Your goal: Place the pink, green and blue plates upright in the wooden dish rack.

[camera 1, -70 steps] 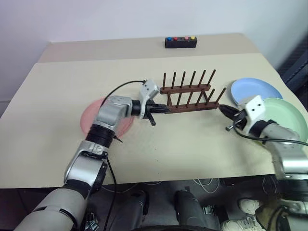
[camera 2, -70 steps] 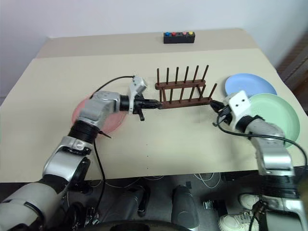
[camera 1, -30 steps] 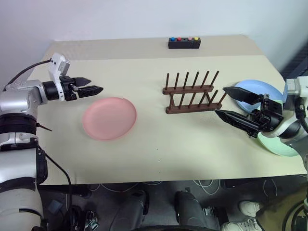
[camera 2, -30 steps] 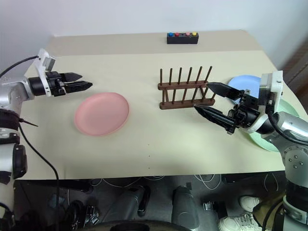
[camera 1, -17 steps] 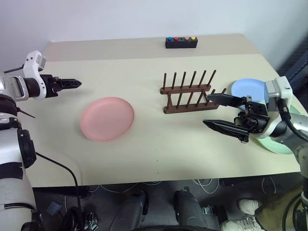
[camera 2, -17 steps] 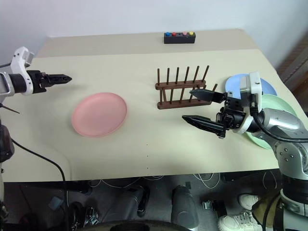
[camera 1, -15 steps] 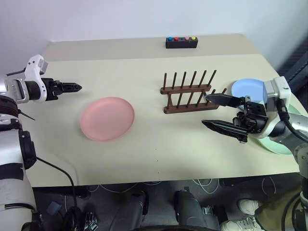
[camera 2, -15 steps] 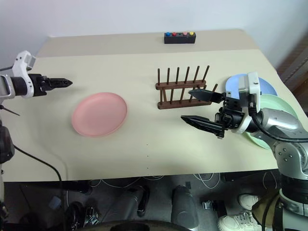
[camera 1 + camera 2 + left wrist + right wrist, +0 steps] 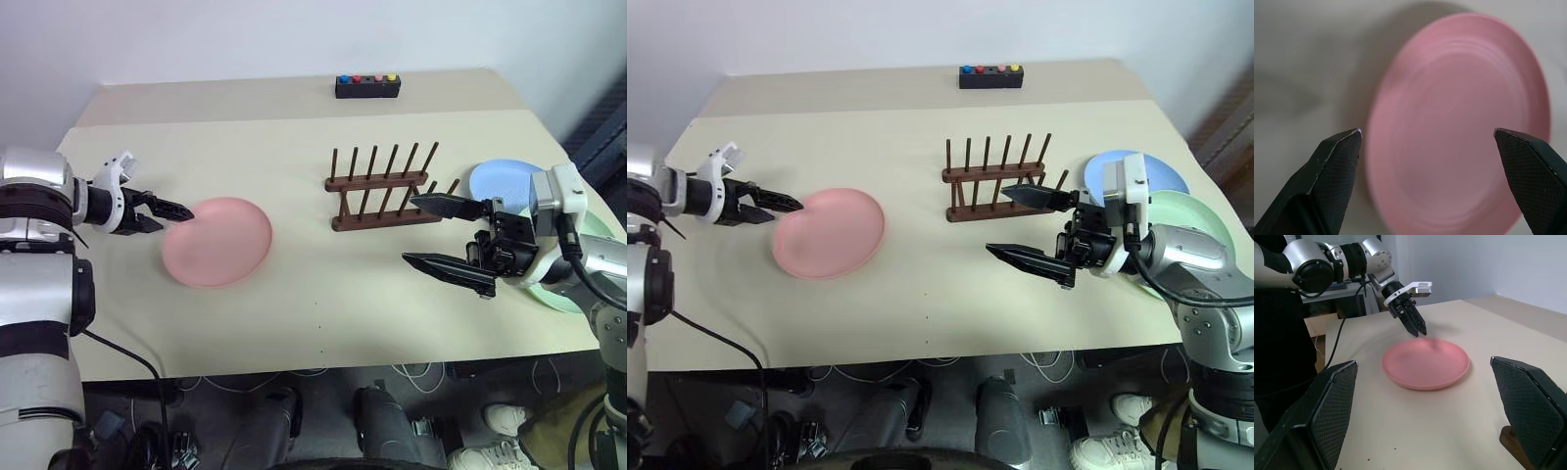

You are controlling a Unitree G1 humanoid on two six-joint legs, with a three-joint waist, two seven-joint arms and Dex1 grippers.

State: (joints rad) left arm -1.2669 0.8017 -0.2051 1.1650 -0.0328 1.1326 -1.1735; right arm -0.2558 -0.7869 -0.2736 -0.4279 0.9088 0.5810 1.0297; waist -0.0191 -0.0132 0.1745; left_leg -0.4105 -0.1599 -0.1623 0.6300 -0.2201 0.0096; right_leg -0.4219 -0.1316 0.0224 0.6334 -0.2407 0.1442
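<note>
Pink plate (image 9: 217, 241) is lying flat on the tan table (image 9: 294, 294), on the robot's left side, well apart from the wooden dish rack (image 9: 384, 186). Rack is standing near table centre w/ all slots vacant; its pegs are thin and the rear row is partly overlapping the front row in the head views, so the peg count is hard to read.

Left gripper (image 9: 168, 211) is hovering at the plate's left rim, angled down toward it. Fingers are spread wide and holding nothing: in the left wrist view both fingertips (image 9: 1337, 152) are framing the plate w/ a broad gap. That view is blurred, and whether the tips are touching the rim cannot be told. In the head views the two fingers are reading as two dark wedges w/ a gap btwn them.

Right gripper (image 9: 1019, 227) is pointing across the table toward the robot's left, just in front of the rack's right end. Fingers are wide apart, nothing btwn them. The upper finger is overlapping the rack's end pegs in the head views; contact cannot be told.

Blue plate (image 9: 1104, 168) and green plate (image 9: 1176, 211) are lying at the table's right edge. Both are largely hidden behind the right wrist and forearm, and the green one is overlapping the blue one.

A small black box w/ coloured buttons (image 9: 366, 85) is sitting at the far edge.
</note>
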